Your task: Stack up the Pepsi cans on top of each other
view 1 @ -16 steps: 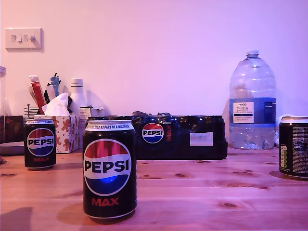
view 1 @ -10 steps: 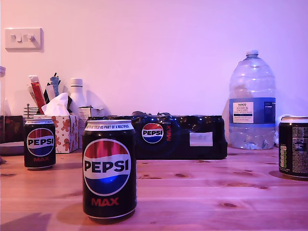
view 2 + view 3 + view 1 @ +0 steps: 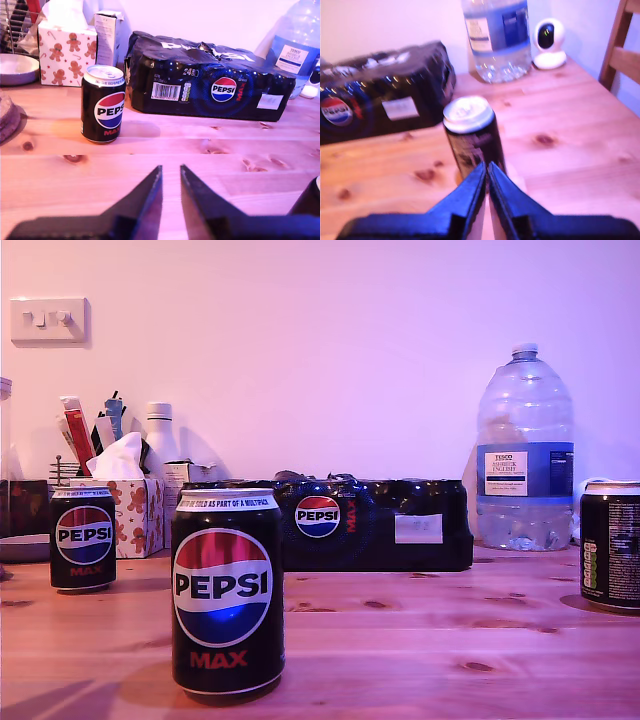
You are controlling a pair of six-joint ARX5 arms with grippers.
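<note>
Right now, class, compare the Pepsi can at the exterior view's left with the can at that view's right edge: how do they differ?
The left can shows its globe logo and red MAX; the right-edge can shows its small-print back label. The left can is wholly in frame, while the right-edge can is cut off by the frame. The left can stands by the tissue box; the right-edge can stands near the water bottle. Both are black, upright, unstacked.

Knotty wooden table [image 3: 420,640], three Pepsi cans [image 3: 228,595] (upright), multipack [image 3: 375,525], water bottle [image 3: 524,450]

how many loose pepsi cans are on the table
3, all upright and apart: front Pepsi can nearest the camera, second Pepsi can at the exterior view's left by the tissue box, third Pepsi can at its right edge.
</note>
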